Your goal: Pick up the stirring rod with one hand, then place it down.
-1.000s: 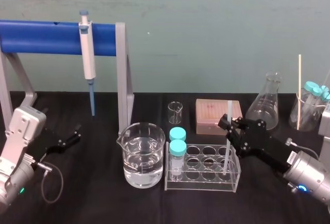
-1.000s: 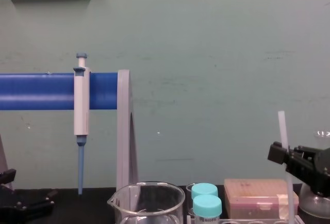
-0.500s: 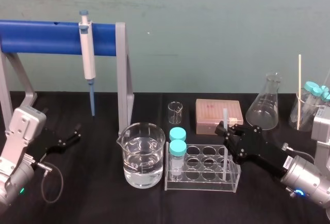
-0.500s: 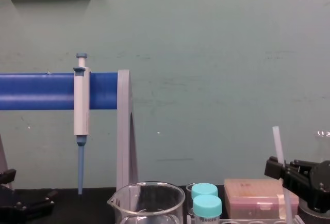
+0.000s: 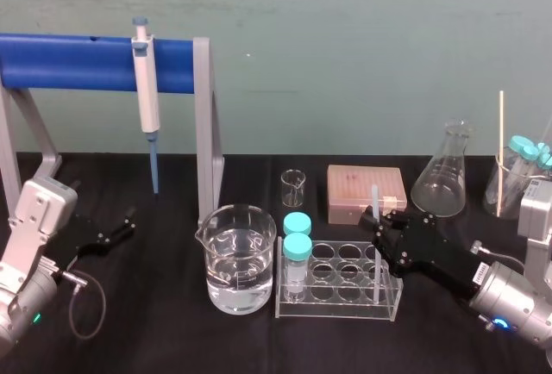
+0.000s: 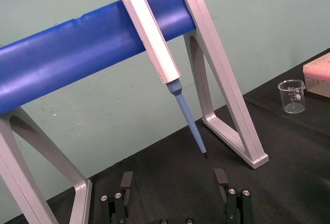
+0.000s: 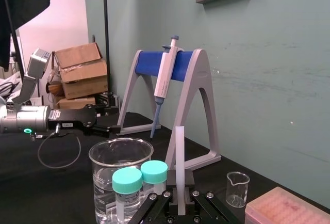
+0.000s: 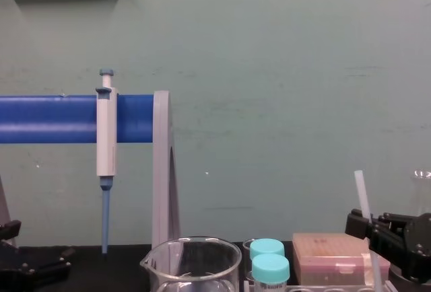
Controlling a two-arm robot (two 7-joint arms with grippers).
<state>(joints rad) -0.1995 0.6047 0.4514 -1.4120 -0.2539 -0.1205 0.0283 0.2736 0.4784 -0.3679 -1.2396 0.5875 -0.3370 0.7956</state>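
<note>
Right gripper [image 5: 380,222]: positioned over the right end of the test tube rack [image 5: 338,309], fingers pinched on the stirring rod [image 5: 375,197] a little below its top end. The right wrist view shows the rod [image 7: 180,157] clamped between the two black fingers [image 7: 154,203].

Stirring rod: near upright. Its lower part runs down into the rack's right-hand column of cells; which row, and whether the tip touches the bottom, cannot be told. In the chest view the top end [image 8: 361,194] rises above the gripper.

Adjacent edges:
- Two teal-capped vials [image 5: 297,240] stand in the rack's left column, well apart from the rod.
- The beaker [image 5: 241,258], partly filled with water, stands just beside the rack's left wall.
- The pink tip box [image 5: 366,191] lies just behind the rack, with the small beaker [image 5: 293,187] to its left.
- The conical flask [image 5: 447,171] stands to the rear right.

Open room: bare black table [image 5: 155,322] lies in front of the rack and between the beaker and the left gripper [image 5: 119,228].

Left gripper: parked at the table's left side near the pipette stand [image 5: 78,62], fingers [image 6: 124,193] spread and empty.
</note>
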